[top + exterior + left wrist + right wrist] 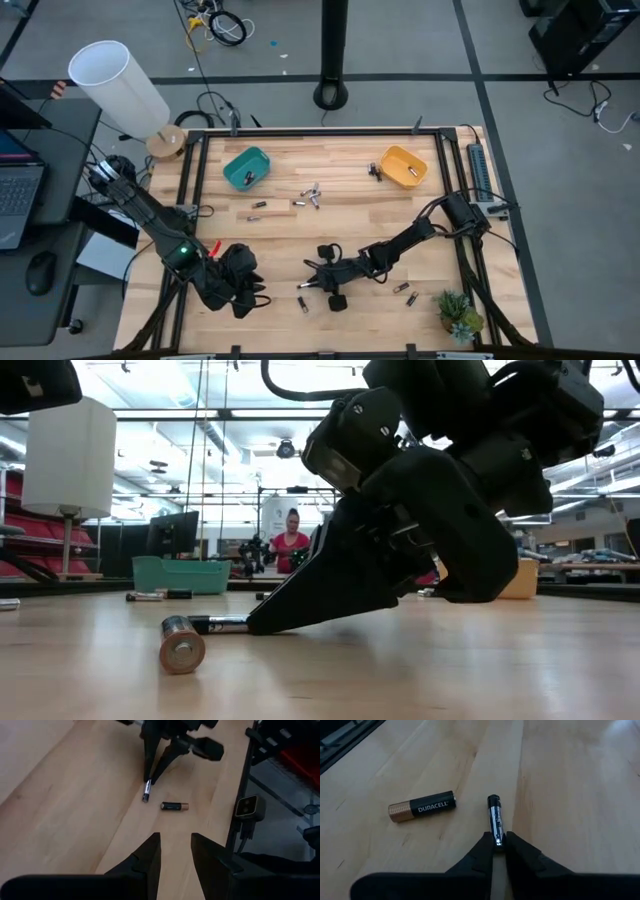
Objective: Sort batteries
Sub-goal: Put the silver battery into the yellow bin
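My right gripper (496, 845) is low over the near middle of the table (350, 230), shut on a slim silvery-and-dark battery (495, 815). A black-and-copper battery (422, 806) lies on its side just beside it, and shows end-on in the low view (182, 645). My left gripper (175, 847) waits open a little to the left (262, 296), touching nothing. More batteries lie loose (312, 195) (258, 204) (406, 293). The teal bin (247, 166) and the orange bin (404, 165) stand toward the far edge, each with a battery inside. My right gripper pinches the slim battery's near end (496, 838) between its two fingertips. The fingers (262, 622) come slanting down from the table's right and run along the battery's length. The battery lies level, low at the tabletop (215, 623), sticking out ahead of the fingers.
A small potted plant (458, 315) sits at the near right corner. A power strip (480, 170) runs along the right edge, and a white lamp (120, 85) stands off the far left corner. A person (292, 545) is far behind the table.
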Robot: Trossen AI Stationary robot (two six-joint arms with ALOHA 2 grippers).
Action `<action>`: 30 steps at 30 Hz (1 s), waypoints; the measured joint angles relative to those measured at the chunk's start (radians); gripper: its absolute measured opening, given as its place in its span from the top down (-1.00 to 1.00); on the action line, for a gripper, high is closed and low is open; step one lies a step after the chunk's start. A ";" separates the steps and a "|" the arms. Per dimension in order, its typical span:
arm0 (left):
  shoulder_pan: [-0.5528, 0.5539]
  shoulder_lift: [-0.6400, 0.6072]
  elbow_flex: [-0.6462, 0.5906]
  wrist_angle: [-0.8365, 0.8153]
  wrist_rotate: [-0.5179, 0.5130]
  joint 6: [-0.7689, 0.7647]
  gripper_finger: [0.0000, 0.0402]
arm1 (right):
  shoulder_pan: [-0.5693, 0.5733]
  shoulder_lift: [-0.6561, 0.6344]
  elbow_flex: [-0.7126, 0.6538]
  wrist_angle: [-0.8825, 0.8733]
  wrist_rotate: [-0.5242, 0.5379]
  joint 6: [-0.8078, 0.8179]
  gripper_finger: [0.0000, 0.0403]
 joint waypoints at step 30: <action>0.043 0.130 0.000 0.289 -0.362 -0.107 0.40 | -0.155 -0.406 0.009 -0.631 0.074 -0.218 0.81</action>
